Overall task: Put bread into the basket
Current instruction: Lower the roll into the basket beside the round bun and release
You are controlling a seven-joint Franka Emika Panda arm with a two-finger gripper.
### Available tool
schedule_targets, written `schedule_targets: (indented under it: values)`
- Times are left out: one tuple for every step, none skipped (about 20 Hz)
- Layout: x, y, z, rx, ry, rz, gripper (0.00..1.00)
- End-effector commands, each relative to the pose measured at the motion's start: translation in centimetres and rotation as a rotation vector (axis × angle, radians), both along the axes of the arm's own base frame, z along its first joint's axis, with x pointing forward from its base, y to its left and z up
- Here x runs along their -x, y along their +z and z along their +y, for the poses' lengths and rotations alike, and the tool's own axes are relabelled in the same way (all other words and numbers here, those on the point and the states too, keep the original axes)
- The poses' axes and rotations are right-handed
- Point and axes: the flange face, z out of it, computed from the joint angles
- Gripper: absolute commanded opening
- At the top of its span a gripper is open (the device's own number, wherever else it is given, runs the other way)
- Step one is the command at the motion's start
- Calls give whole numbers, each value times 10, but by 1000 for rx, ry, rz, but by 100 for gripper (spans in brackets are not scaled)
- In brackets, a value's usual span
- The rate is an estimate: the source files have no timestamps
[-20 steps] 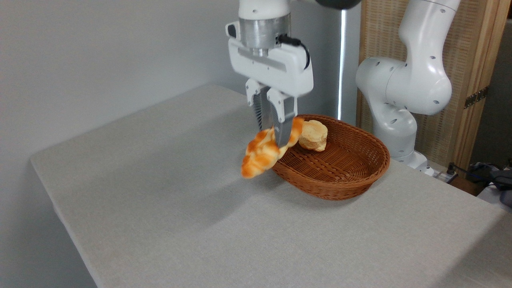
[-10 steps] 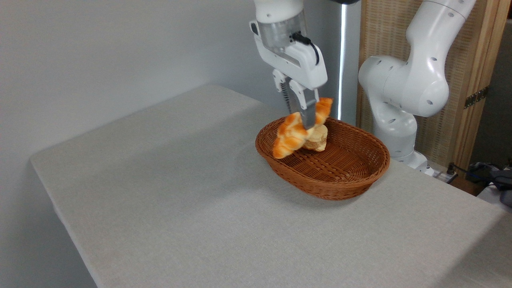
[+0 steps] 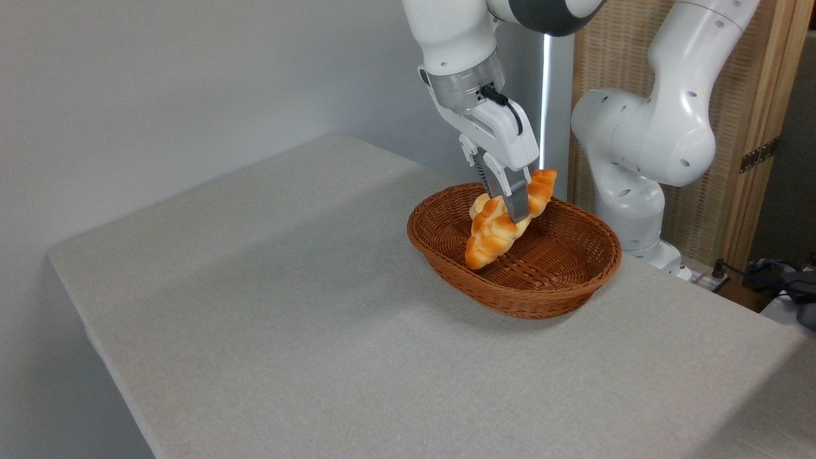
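Observation:
The braided golden-orange bread [image 3: 494, 234] hangs tilted inside the reddish-brown wicker basket [image 3: 577, 280], its lower pointed end down near the woven floor and its upper end above the far rim. My gripper [image 3: 515, 205] is shut on the loaf's middle, reaching down over the basket from the upper left. A small pale bun [image 3: 477, 205] shows only as a sliver behind the loaf, against the basket's far side.
The grey cloth-covered table [image 3: 287, 306] runs left and toward the front, its edges at the left and bottom. The arm's white base [image 3: 637, 191] stands right behind the basket. A wooden screen [image 3: 733, 95] and cables [image 3: 765, 274] sit at the far right.
The gripper has carried the bread rightward from the basket's left rim to over its middle and lowered it inside. The bun is now mostly hidden behind the loaf.

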Motion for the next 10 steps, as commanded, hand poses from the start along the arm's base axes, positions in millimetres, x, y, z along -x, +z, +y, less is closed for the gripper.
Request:
schedule_targets:
  values:
    - [4,-6,7,-12,-28,23,42]
    - [4,-6,7,-12,-28,22,47]
    - [4,-7,8,-19,-30,21,55]
    - [3,-8,9,-33,-33,19,56]
    - [3,-8,10,-35,-33,17,58]
    - [2,-8,10,-34,-33,15,63]
    - [1,-9,10,-35,-31,15,63]
    - [1,-9,10,-34,-33,12,63]
    - [0,-9,11,-31,-29,10,67]
    - [0,-9,12,-30,-28,10,70]
